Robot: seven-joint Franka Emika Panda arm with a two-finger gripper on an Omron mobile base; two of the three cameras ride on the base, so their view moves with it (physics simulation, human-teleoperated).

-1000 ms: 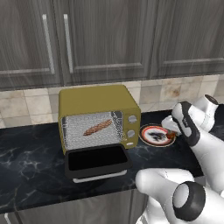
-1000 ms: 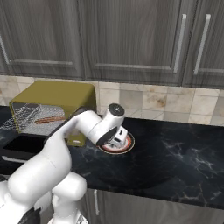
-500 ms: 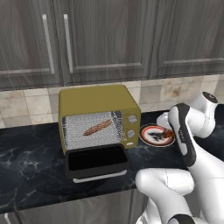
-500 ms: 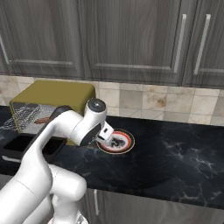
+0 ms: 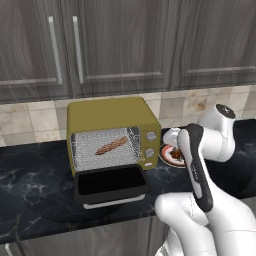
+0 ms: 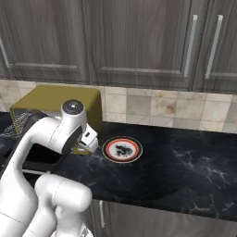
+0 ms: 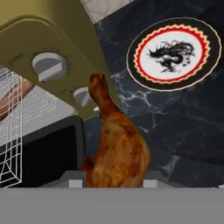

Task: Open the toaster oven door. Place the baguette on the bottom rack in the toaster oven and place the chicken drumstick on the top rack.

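Gripper: in your hand view the gripper point(image 7: 114, 181) sits at the bottom centre, clamped on the chicken drumstick point(image 7: 116, 144), whose bony end points up toward the oven's knobs.
Chicken drumstick: you see it held above the dark marble counter point(image 7: 175, 127), just beside the toaster oven's right front corner.
Toaster oven: the mustard-yellow toaster oven point(image 5: 112, 116) stands left of centre in your left base view, against the tiled wall.
Toaster oven door: the toaster oven door point(image 5: 111, 183) hangs folded down and open in front of the oven.
Baguette: the baguette point(image 5: 112, 146) lies slanted on a wire rack inside the oven; you cannot tell which rack.
Plate: the round plate point(image 6: 122, 149) with a red rim and black dragon figure sits on the counter right of the oven, centre of your right base view.
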